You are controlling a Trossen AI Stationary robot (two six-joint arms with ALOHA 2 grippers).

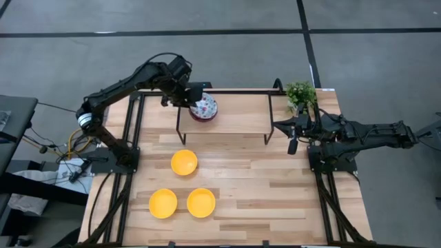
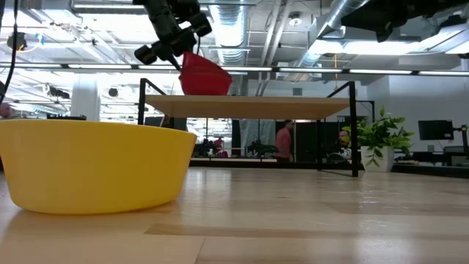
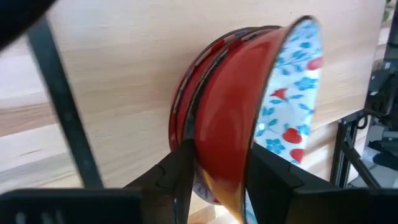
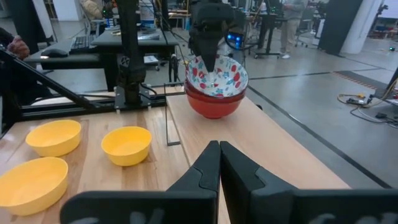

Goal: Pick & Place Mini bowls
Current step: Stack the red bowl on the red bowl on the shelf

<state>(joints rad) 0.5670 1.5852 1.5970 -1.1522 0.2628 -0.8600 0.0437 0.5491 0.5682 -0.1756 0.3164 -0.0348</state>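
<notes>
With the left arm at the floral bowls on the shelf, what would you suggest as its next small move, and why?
Probably settle the top bowl flat, then open the left tool a little wider and lift it straight up. Its fingers straddle the rim of the top floral bowl, which is still tilted on the red stack on the raised shelf, so the placing doesn't look quite done. Three yellow bowls remain on the table.

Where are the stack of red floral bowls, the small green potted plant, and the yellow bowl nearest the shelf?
stack of red floral bowls (image 1: pixel 204 108), high view, speckled inside of top bowl
small green potted plant (image 1: pixel 300 93), high view, leaves
glossy yellow bowl nearest the shelf (image 1: pixel 184 162), high view, inner bottom
</notes>
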